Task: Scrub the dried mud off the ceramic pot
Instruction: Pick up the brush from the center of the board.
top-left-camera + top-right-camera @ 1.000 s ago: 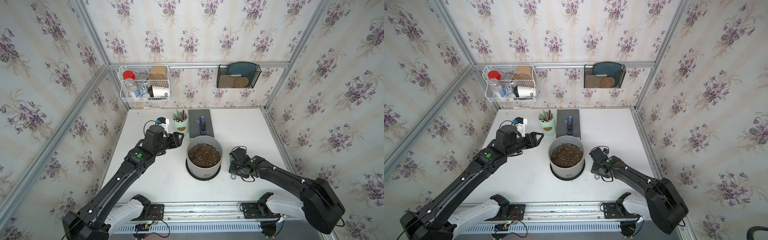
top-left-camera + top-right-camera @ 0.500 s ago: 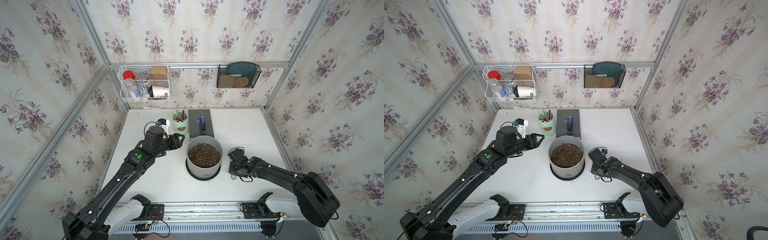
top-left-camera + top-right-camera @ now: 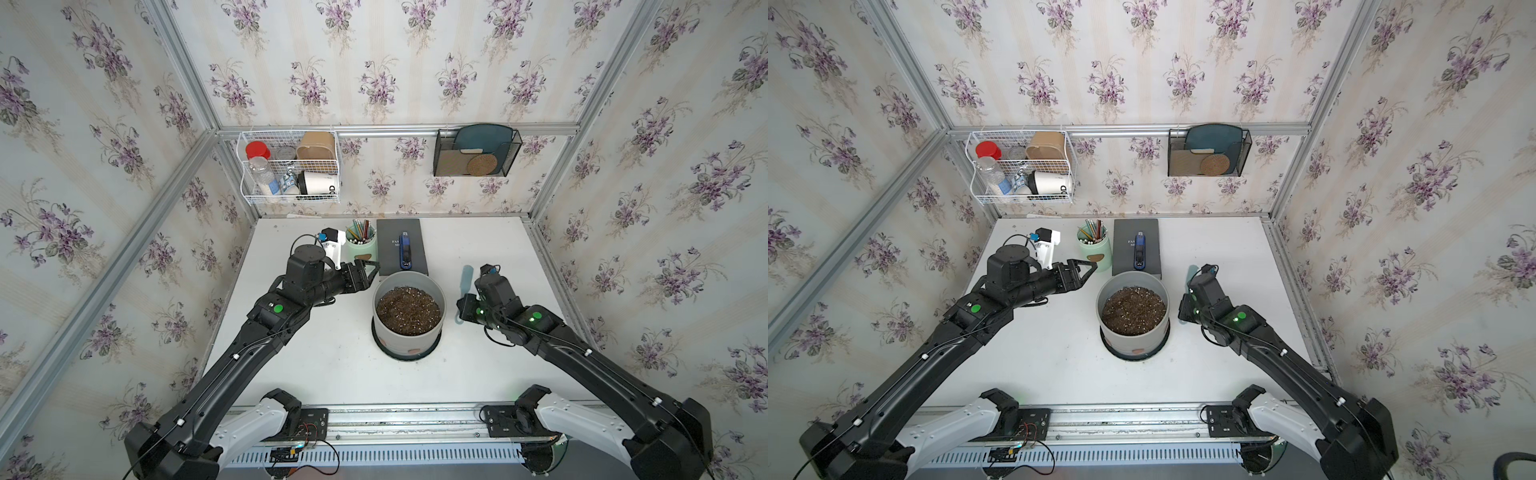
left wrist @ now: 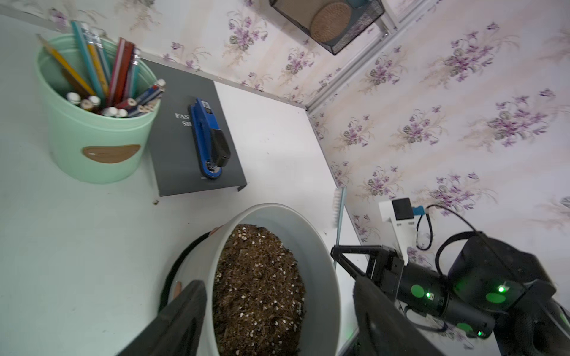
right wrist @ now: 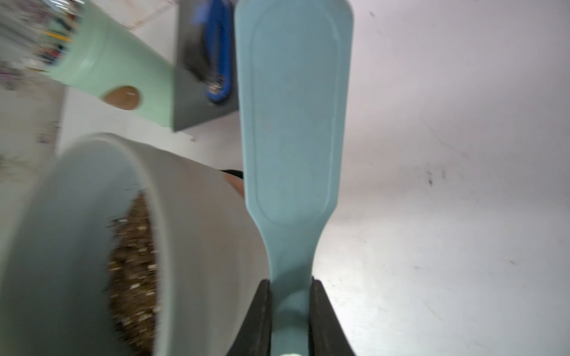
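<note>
Two arms flank your pot [image 3: 415,338], which sits at centre frame in both top views on a black saucer [image 3: 399,356], full of dark soil [image 3: 409,309]. You can see mud [image 3: 413,352] as a reddish oval low on the near wall, with another to its left. The wrist views show more patches on other sides of the wall.

Your left gripper [image 3: 370,268] is at the pot's upper left, between the cup [image 3: 360,251] and the rim. Its jaws are spread wide and hold nothing. In its wrist view the two fingers frame the soil, and they look clear of the rim.

Your right gripper [image 5: 290,286] is right of the pot, clamped on the handle of a pale blue brush [image 5: 293,123]. The brush head points toward the top of the frame in both top views, alongside the pot wall. The bristles face down, not toward the pot, but you cannot tell from these views whether they touch it.

Above the pot, a stapler [image 3: 405,251] lies on a dark book [image 3: 388,232] that almost meets the rim.
</note>
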Controlling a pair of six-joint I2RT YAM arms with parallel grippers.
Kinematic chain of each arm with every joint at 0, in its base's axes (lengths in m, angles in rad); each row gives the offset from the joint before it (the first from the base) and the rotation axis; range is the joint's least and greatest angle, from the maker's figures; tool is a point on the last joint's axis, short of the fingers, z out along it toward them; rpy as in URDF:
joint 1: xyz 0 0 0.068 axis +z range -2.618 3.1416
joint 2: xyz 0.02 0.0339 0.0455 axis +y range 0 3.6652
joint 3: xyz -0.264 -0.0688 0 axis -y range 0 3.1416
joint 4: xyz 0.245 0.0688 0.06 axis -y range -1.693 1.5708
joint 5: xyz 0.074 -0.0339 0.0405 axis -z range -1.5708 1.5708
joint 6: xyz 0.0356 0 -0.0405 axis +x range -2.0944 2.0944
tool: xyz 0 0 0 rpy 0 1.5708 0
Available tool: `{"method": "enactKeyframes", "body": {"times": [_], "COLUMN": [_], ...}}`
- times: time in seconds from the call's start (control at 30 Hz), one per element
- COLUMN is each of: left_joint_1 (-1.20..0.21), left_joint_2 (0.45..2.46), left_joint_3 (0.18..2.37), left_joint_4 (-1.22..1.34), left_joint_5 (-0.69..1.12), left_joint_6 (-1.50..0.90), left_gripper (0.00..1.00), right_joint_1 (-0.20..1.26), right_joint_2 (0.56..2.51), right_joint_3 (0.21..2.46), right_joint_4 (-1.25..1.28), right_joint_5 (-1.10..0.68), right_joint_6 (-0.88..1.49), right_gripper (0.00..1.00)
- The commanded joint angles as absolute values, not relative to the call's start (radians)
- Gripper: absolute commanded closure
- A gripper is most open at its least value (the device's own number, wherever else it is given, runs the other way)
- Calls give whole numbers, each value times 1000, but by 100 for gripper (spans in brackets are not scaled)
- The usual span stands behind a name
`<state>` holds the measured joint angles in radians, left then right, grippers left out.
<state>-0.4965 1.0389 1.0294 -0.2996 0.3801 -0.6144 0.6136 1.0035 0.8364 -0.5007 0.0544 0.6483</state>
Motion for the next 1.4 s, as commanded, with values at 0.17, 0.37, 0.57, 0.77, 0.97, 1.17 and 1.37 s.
{"method": "enactKeyframes", "body": {"times": [0.17, 0.37, 0.57, 0.77, 0.97, 1.17, 1.37], "left_joint_1": [-439, -439, -441, -450, -454, -454, -458], "left_joint_2": [1123, 1261, 1314, 1348, 1341, 1297, 1256], "left_joint_3": [983, 1011, 1032, 1056, 1064, 1120, 1199], "left_joint_4": [329, 675, 754, 775, 668, 346, -37], "left_joint_5": [928, 1045, 1040, 1046, 1023, 865, 563], "left_joint_6": [-886, -1093, -1137, -1139, -1064, -875, -845], "left_gripper": [4, 3, 7, 24, 59, 94, 100], "right_joint_1": [615, 615, 618, 627, 627, 628, 795], "right_joint_2": [1091, 1188, 1220, 1262, 1272, 1248, 1226], "right_joint_3": [1071, 1097, 1081, 1064, 1059, 1031, 1229], "right_joint_4": [-147, 140, 217, 220, 215, 195, -265], "right_joint_5": [-666, -917, -968, -979, -965, -908, -297], "right_joint_6": [620, 781, 837, 845, 836, 815, 503], "right_gripper": [100, 100, 100, 100, 100, 100, 36]}}
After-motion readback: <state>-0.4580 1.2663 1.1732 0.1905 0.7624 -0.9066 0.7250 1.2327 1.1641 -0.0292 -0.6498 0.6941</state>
